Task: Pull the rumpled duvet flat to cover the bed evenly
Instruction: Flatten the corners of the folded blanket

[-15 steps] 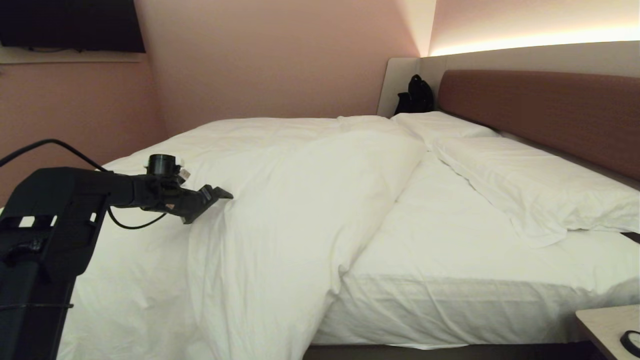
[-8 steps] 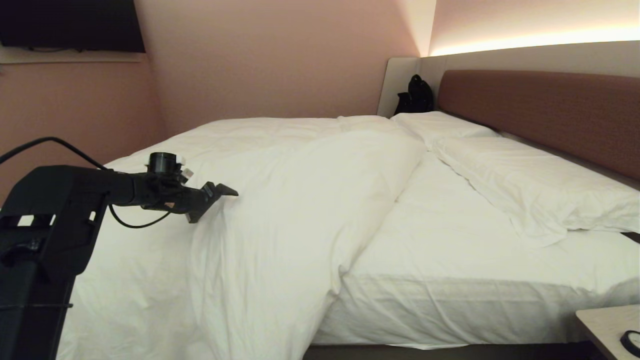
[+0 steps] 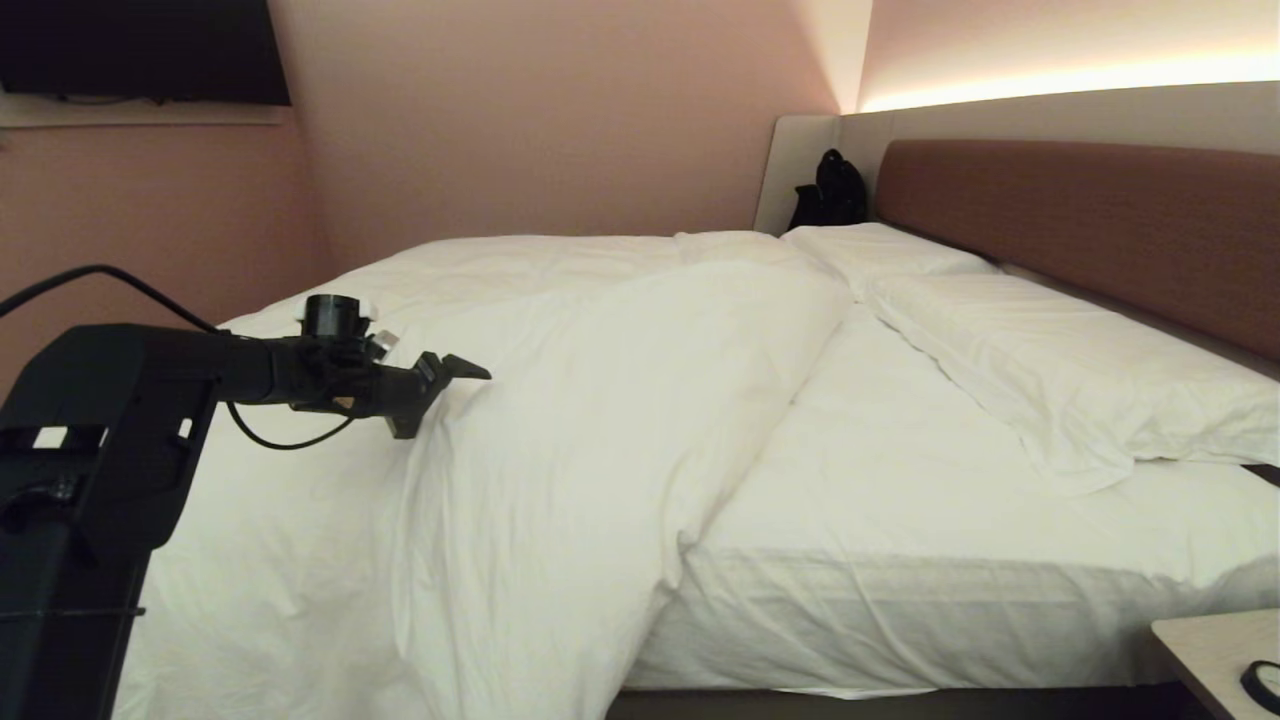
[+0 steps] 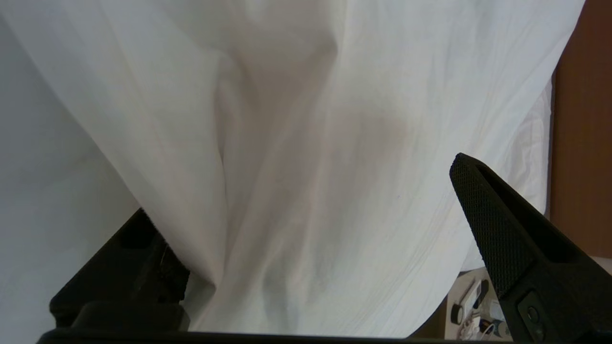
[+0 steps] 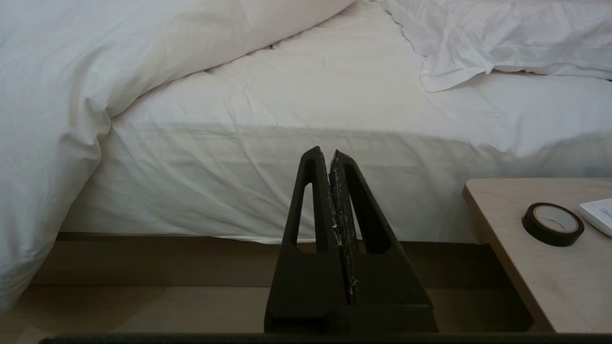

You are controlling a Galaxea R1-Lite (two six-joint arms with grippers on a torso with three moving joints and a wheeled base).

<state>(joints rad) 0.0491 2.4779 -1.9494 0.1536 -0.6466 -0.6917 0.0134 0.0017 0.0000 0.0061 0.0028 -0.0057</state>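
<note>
Bed [image 3: 930, 540]: wide double, headboard [image 3: 1090, 235] on right side of head view, foot end off to left; long axis runs left-right across frame. Side facing robot shows bare sheet down to base.

Duvet [image 3: 560, 420]: bunched over left/foot half of bed, not flat. Puffy fold ridge runs diagonally, from near far pillow down toward robot, then spills over near edge of mattress, hanging toward floor. Long axis of bunch approx far-right to near-left. Right half of mattress near headboard uncovered.

Pillows [image 3: 1060, 370]: two, flat, in row along headboard, near one partly overhanging sheet edge. Not touching duvet except maybe far one at top of ridge – can't tell.

Bedside table [image 5: 540, 248]: near right corner, beside bed, tape roll [image 5: 552, 223] on top.

Left gripper [image 3: 440, 385]: out over duvet at left, pointing right toward fold. Jaws spread wide, nothing clamped; wrist view shows duvet cloth bulging between fingers [image 4: 497, 224], one lower finger partly covered by cloth.

Right gripper [image 5: 330, 162]: low, off the bed, aimed at mattress side. Jaws pressed together, empty.

Black bag [image 3: 830, 190]: far corner behind headboard end.
</note>
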